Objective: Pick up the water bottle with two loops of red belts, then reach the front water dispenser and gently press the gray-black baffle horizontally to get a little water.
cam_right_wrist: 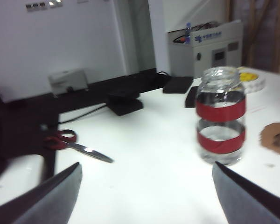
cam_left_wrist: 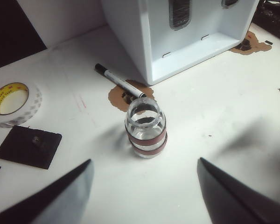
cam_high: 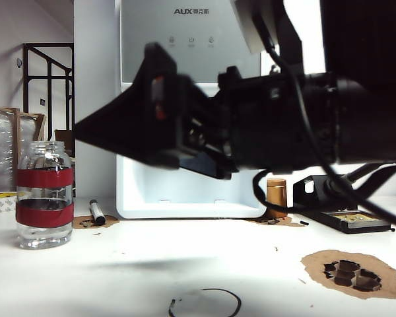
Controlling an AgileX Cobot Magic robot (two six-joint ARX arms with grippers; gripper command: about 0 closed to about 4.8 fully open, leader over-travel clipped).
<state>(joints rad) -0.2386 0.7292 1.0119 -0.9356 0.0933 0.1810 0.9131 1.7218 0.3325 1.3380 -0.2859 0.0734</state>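
The water bottle [cam_high: 45, 195] is a clear jar with two red bands, standing upright at the table's left. It stands apart from the white water dispenser [cam_high: 185, 99] at the back. My left gripper [cam_left_wrist: 144, 160] hovers open above the bottle [cam_left_wrist: 146, 128], which stands just beyond its two fingertips. My right gripper [cam_high: 86, 129] reaches across from the right, level and pointing left, high above the table. In the right wrist view the right gripper [cam_right_wrist: 146, 164] is open and empty, with the bottle [cam_right_wrist: 221, 116] ahead near one finger. A dark baffle [cam_left_wrist: 179, 11] shows in the dispenser's bay.
A black marker [cam_left_wrist: 120, 80] lies between bottle and dispenser. A tape roll [cam_left_wrist: 11, 100] and a black pad [cam_left_wrist: 28, 145] lie beside the bottle. Red-handled scissors [cam_right_wrist: 77, 144] lie on the table. A gold cylinder [cam_high: 276, 193] and a black tray [cam_high: 346, 218] sit at the right.
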